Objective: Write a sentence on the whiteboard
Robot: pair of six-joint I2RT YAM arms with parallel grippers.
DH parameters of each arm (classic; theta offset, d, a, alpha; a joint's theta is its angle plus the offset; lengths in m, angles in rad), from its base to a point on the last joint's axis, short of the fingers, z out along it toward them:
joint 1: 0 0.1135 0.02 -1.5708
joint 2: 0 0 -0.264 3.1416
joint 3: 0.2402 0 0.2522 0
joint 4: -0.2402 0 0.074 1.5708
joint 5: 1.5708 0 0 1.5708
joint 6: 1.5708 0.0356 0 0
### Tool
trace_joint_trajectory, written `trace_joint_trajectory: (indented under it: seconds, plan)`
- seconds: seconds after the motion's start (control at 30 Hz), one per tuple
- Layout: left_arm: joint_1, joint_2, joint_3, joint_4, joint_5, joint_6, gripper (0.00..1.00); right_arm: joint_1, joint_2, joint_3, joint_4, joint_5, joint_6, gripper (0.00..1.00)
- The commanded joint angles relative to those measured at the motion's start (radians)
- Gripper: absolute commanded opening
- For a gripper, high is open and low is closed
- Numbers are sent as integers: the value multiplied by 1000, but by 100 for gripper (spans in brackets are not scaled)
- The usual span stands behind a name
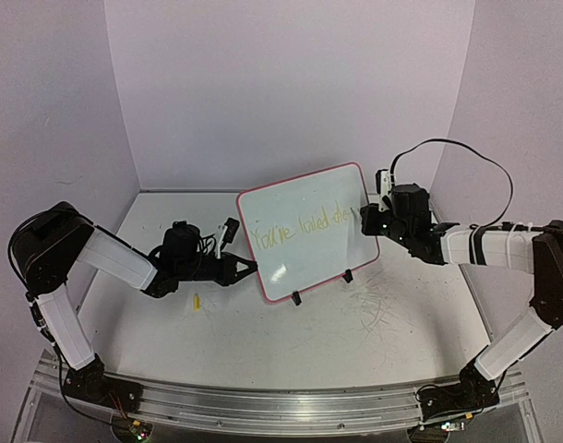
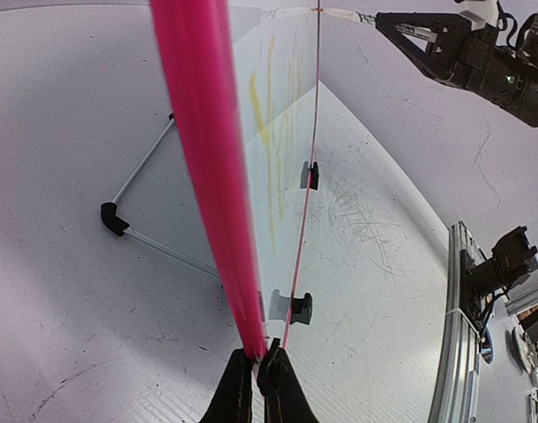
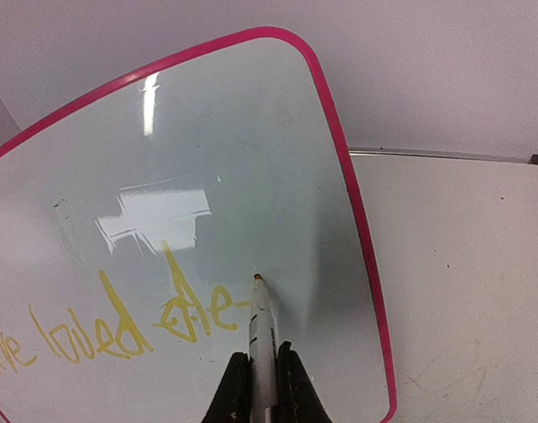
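Now the glossy, round-cornered whiteboard (image 1: 309,263) is leaning on its black-jointed silvery stand (image 2: 113,218) mid-table (image 1: 263,351). The left gripper (image 1: 251,268) is pinching its thin pink rim at 8 o'clock. At 2 o'clock, the right gripper (image 1: 365,214) is clamping a slim white marker (image 3: 262,326), whose tip is touching the end of the pale-yellow sentence (image 1: 295,231).

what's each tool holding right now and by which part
The right tool grips a marker by its barrel, tip on the whiteboard. The left tool pinches the whiteboard's pink rim.

Overhead overview; wrist cameras close on whiteboard (image 1: 309,198)
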Motion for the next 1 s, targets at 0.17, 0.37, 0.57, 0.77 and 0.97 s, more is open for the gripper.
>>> trace_joint_trajectory:
  seconds: [0.17,0.37,0.57,0.77,0.97]
  plan:
    - [5,-8,3,-109,-32,37,0,0,-3,-17,21,-45,12,0]
    - [5,-13,-1,-109,-33,36,0,2,-6,-34,9,-52,14,0]
    - [6,-16,-5,-110,-35,38,0,2,-15,-55,-3,-52,19,0]
    - [6,-13,-7,-111,-37,38,0,2,-22,-72,-15,-57,18,0]
    - [5,-12,-5,-110,-35,38,0,2,-26,-80,-25,-57,17,0]
